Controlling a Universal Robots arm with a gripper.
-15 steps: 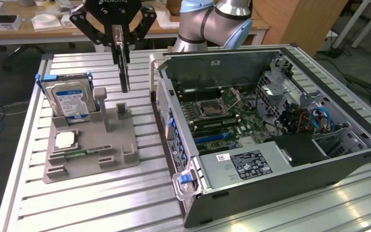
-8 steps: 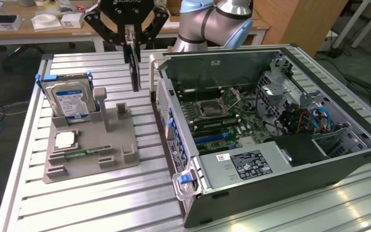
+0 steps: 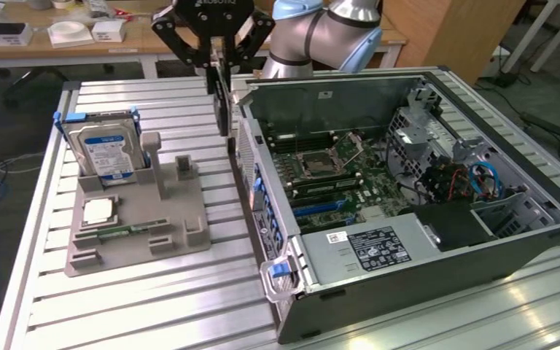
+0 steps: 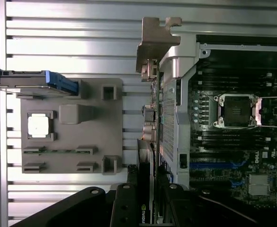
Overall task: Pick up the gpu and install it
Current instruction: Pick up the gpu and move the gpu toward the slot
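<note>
The gripper (image 3: 219, 67) hangs at the back of the slatted metal table (image 3: 154, 306), its jaws clamped on the gpu (image 3: 222, 102). The thin black card hangs on edge below the fingers, long side pointing down. It is off the table and just beside the rear wall of the open computer case (image 3: 407, 277), on the outside of it (whether card and wall touch cannot be told).

In the wrist view, the gripper (image 4: 146, 196) has a dark finger (image 4: 123, 208) pressed against each face of the gpu (image 4: 146, 161). The card's silver bracket (image 4: 156, 40) sticks out at the far end, next to the case's corner.

Inside the case, the motherboard (image 3: 343, 179) lies exposed, with its processor socket (image 3: 316, 162) uncovered. On the exterior view's left, a grey holder (image 3: 178, 240) sits on the table, well apart from the card. It carries a blue-labelled hard drive (image 3: 105, 146) standing upright, a processor chip (image 3: 100, 210) and a small green memory stick (image 3: 125, 231).
</note>
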